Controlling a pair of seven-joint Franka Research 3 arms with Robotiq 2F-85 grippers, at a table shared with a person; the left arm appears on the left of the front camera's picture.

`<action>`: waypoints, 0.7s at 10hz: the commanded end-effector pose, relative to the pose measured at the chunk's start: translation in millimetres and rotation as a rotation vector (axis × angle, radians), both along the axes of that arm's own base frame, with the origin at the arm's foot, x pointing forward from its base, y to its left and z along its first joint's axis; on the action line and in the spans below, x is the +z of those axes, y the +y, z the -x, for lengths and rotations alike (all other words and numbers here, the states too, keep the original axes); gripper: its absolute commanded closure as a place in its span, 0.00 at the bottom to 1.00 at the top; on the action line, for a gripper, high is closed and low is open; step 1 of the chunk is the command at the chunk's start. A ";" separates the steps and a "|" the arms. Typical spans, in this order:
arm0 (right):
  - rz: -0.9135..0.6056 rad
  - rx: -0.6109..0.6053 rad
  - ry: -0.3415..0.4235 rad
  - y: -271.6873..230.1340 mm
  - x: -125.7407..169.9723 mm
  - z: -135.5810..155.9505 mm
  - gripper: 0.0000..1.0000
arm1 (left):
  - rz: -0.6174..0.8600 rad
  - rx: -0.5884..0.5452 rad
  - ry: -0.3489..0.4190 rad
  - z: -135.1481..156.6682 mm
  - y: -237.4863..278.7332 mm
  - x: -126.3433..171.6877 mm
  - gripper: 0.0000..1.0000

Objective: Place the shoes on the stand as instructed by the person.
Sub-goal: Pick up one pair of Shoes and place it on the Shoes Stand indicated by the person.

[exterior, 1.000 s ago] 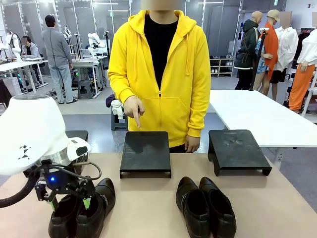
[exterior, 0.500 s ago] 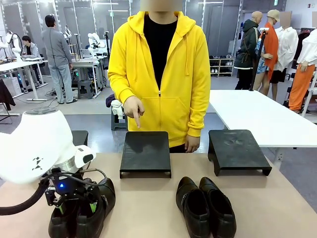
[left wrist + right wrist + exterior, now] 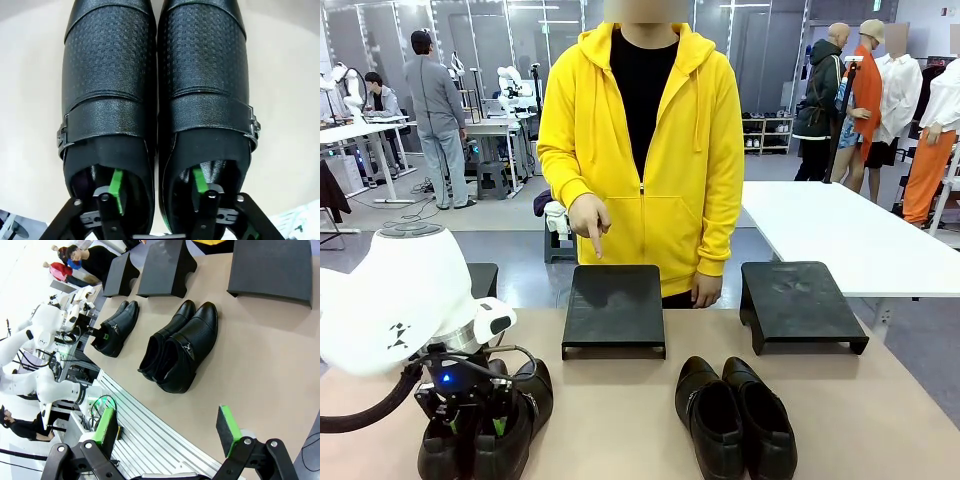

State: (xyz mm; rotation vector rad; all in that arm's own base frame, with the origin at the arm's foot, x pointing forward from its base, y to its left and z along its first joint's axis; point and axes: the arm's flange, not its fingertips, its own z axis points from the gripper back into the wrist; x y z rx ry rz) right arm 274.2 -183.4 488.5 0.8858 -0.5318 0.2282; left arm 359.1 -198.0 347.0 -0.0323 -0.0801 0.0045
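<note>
Two pairs of glossy black shoes stand on the table. My left gripper [image 3: 475,425] is down in the left pair [image 3: 490,440], one green-padded finger inside each shoe. In the left wrist view the left gripper [image 3: 158,185] straddles the two adjoining inner walls of the left shoe [image 3: 107,90] and the right shoe [image 3: 207,85]. Its pads stand a little off those walls, so the jaws are open. The second pair [image 3: 735,415] rests at centre right. The person [image 3: 640,150] points a finger [image 3: 595,245] down at the middle stand [image 3: 613,305]. My right gripper [image 3: 167,425] hangs open over the table's near edge, holding nothing.
A second black stand [image 3: 800,300] sits at the far right, and a third [image 3: 480,275] is partly hidden behind my left arm. The person's other hand [image 3: 707,290] rests by the table's far edge. A white table [image 3: 840,230] stands behind on the right.
My left gripper has sunk lower into the left pair, and its fingers have drawn closer together. The person's pointing hand and the shoes have stayed put.
</note>
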 end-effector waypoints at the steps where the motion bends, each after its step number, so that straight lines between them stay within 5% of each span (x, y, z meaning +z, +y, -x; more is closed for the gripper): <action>1: -0.010 0.007 -0.018 0.0 0.3 -0.2 0.00 | -0.042 0.024 -0.002 18.8 4.0 -12.6 1.00; 7: -0.010 0.007 -0.018 0.0 0.3 -0.2 0.00 | -0.069 0.020 -0.023 16.4 3.5 -0.4 1.00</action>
